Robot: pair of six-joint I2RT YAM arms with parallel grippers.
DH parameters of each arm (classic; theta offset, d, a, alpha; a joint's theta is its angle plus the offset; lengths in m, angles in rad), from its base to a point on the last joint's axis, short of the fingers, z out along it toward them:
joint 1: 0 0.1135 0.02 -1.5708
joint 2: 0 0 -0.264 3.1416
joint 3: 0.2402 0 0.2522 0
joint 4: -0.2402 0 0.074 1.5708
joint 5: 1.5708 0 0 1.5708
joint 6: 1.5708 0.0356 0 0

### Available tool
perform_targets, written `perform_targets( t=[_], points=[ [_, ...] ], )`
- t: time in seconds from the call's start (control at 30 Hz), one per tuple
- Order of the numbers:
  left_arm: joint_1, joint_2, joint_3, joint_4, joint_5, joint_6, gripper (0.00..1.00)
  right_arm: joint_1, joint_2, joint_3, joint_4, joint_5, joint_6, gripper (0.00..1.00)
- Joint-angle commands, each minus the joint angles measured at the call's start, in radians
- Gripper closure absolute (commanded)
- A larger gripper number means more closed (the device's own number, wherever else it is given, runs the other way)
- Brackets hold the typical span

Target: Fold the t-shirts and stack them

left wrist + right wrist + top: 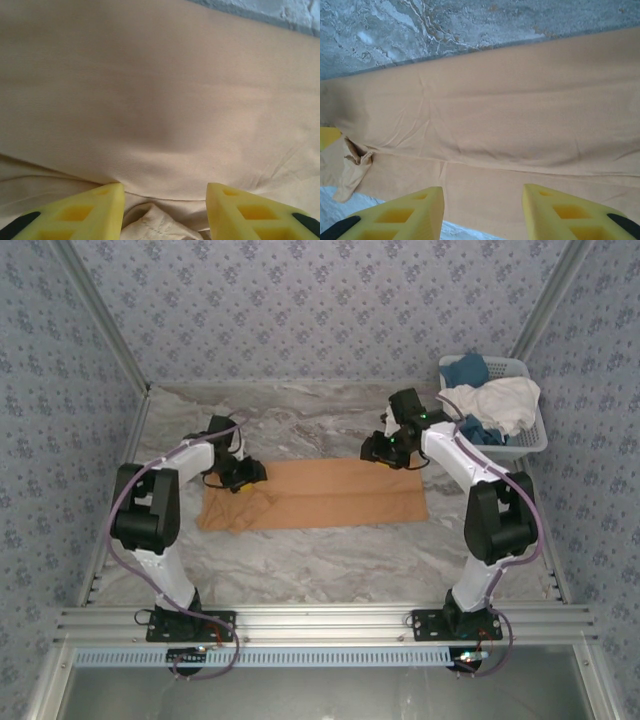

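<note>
The left pincer (240,472) sits low over the left end of the orange shirt (320,495), which lies folded into a long flat band across the middle of the table (300,415). In the left wrist view the left pincer (165,200) is spread, its yellow fingers (95,210) wide apart with nothing clamped. A small bunched fold of the orange shirt (160,100) lies just under the gap, and smooth cloth stretches ahead of it.

The right pincer (385,448) is at the band's far right corner; it is held above the cloth, not touching it. In the right wrist view the right pincer (482,200) is likewise spread and empty. The orange shirt (520,125) runs ahead of its fingers, with a crumpled bit well off to the left and the marbled table (420,30) beyond. Off to the right of this pincer stands a basket (527,447) holding a white shirt (500,400) and a blue shirt (465,370).
</note>
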State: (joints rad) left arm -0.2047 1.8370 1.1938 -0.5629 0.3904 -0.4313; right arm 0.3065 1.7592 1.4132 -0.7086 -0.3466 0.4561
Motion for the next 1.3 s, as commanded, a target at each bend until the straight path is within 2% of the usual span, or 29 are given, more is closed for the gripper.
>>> perform_targets(
  t=[0.0,0.3,0.43,0.5,0.93,1.1,1.2,1.27],
  points=[
    [-0.029,0.008,-0.02,0.019,0.04,0.04,0.55,0.001,-0.033,-0.023,-0.018,-0.027,0.018,0.53],
    [-0.059,-0.057,-0.062,-0.001,0.01,0.015,0.65,0.003,-0.045,-0.024,-0.023,-0.034,0.027,0.53],
    [-0.076,-0.082,-0.077,-0.028,0.009,-0.008,0.76,0.003,-0.042,-0.029,-0.023,-0.04,0.026,0.53],
    [-0.089,-0.089,-0.09,-0.034,0.018,-0.025,0.79,0.003,-0.044,-0.032,-0.022,-0.043,0.025,0.53],
    [-0.21,-0.114,-0.103,-0.104,0.076,-0.182,0.83,-0.009,-0.058,-0.06,-0.023,-0.046,0.024,0.54],
    [-0.233,-0.143,-0.113,-0.148,0.147,-0.234,0.84,-0.016,-0.066,-0.071,-0.022,-0.043,0.024,0.54],
    [-0.212,-0.208,-0.072,-0.208,0.074,-0.217,0.84,-0.02,-0.071,-0.076,-0.022,-0.04,0.021,0.54],
    [-0.165,-0.247,-0.058,-0.22,0.013,-0.221,0.79,-0.02,-0.073,-0.081,-0.016,-0.039,0.023,0.54]
  ],
)
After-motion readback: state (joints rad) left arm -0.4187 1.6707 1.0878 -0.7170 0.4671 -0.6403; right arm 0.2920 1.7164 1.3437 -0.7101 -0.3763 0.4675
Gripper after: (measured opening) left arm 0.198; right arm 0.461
